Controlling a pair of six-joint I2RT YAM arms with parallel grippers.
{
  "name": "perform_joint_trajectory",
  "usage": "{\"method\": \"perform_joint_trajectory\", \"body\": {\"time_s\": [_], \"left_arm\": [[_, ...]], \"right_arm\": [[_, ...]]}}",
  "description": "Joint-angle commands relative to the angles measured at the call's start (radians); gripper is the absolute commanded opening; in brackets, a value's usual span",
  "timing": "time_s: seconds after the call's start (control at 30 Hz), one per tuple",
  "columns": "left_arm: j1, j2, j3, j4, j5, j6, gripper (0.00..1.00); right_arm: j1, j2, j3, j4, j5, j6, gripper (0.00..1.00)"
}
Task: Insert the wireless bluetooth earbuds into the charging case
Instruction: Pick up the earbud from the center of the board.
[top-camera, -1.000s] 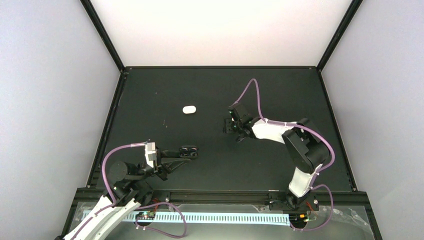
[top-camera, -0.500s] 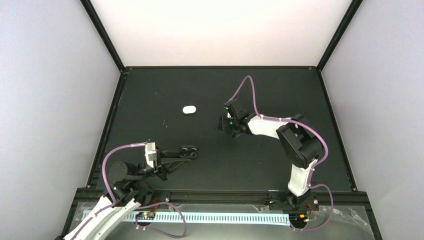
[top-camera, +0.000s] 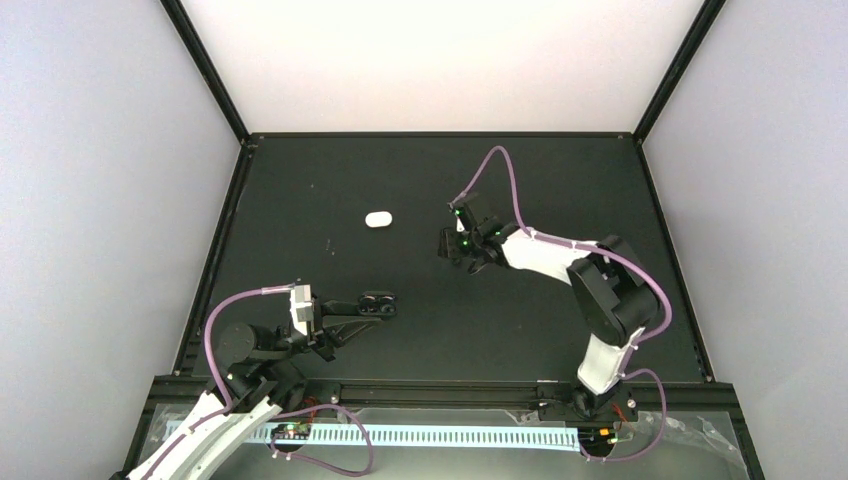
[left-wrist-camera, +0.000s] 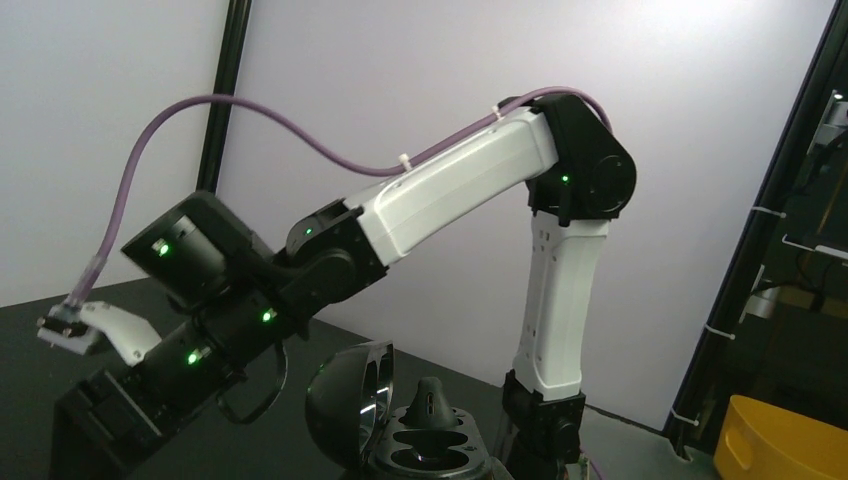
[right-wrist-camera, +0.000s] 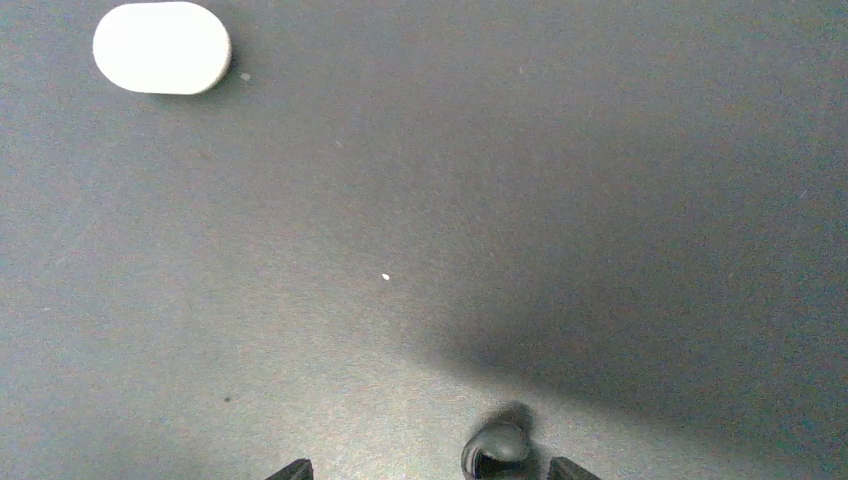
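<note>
My left gripper (top-camera: 372, 306) is shut on an open black charging case (top-camera: 378, 300) near the table's front left. In the left wrist view the case (left-wrist-camera: 432, 452) has its lid (left-wrist-camera: 348, 403) swung up to the left, and one black earbud (left-wrist-camera: 430, 398) stands in a well. My right gripper (top-camera: 458, 246) is low over the table's middle. In its wrist view it (right-wrist-camera: 428, 470) is open, with a second black earbud (right-wrist-camera: 497, 450) lying on the mat between the fingertips (right-wrist-camera: 290, 468), nearer the right one. No white earbuds show.
A closed white oval case (top-camera: 378, 219) lies on the mat left of the right gripper; it also shows at the top left of the right wrist view (right-wrist-camera: 162, 48). Black frame rails (top-camera: 220, 240) border the black mat.
My right gripper has moved a little left and toward the back and turned its wrist. The left arm and the black case have not moved.
</note>
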Motion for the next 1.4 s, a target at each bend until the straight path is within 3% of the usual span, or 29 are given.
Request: {"method": "perform_joint_trajectory", "body": {"time_s": [0.0, 0.33, 1.37], "left_arm": [[-0.003, -0.007, 0.027, -0.007, -0.006, 0.013, 0.02], [-0.002, 0.029, 0.026, 0.023, 0.004, 0.01, 0.02], [-0.004, 0.008, 0.022, -0.002, -0.007, 0.016, 0.01]], "right_arm": [[0.023, -0.077, 0.004, -0.036, 0.023, -0.075, 0.61], [0.046, -0.01, 0.043, -0.044, -0.041, -0.097, 0.58], [0.043, 0.075, 0.055, -0.054, 0.072, -0.104, 0.55]]}}
